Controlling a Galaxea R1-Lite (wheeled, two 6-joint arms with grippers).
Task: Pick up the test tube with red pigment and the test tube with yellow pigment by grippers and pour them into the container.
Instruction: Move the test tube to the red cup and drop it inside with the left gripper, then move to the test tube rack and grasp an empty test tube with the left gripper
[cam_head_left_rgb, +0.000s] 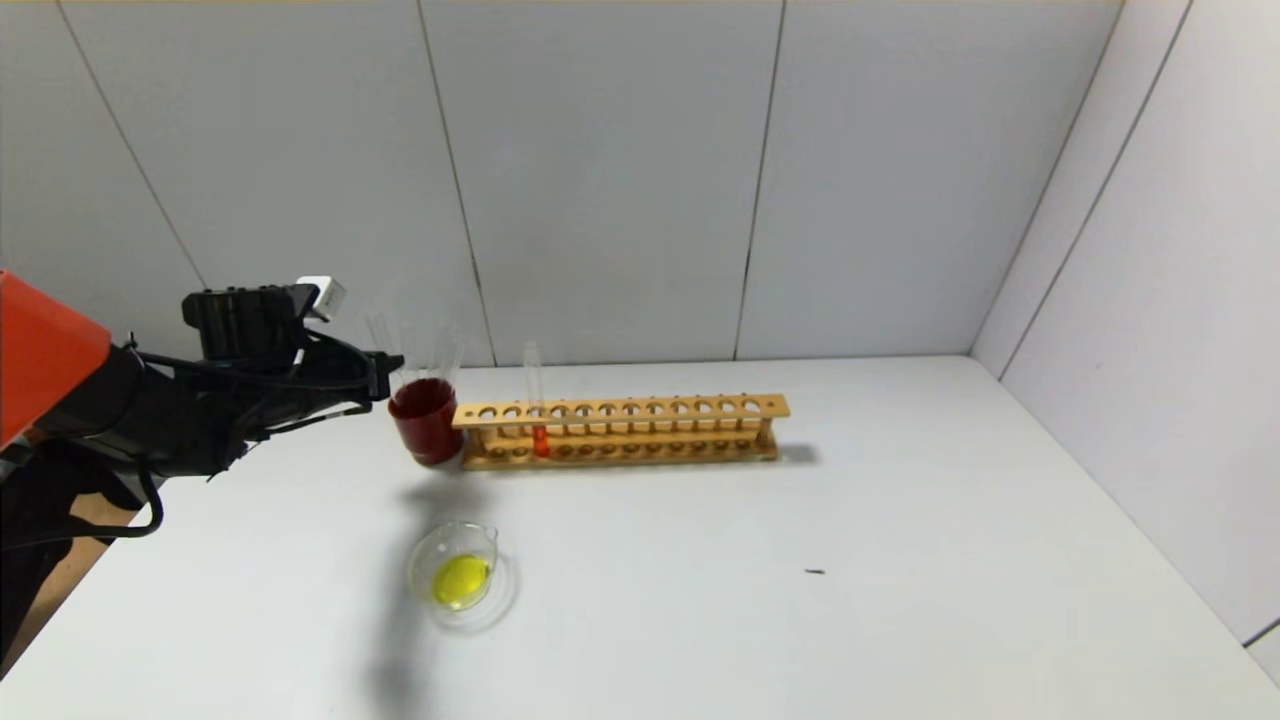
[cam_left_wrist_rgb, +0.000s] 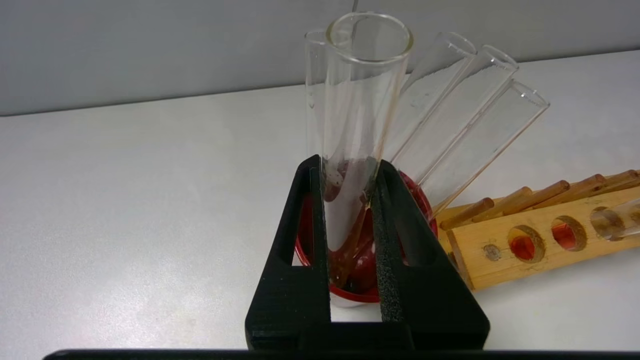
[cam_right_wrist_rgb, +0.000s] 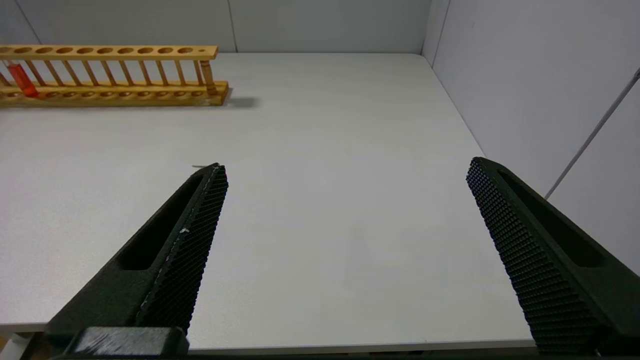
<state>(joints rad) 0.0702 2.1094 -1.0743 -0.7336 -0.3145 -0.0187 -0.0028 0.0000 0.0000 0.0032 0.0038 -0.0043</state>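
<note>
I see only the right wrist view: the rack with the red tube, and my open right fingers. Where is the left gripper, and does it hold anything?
Observer: The left gripper is shut on a colourless clear tube, whose bottom is inside the dark red cup at the left end of the rack.
Operator: Is the yellow poured yet?
Observer: Yellow liquid lies in the container, which stands in front of the cup.
</note>
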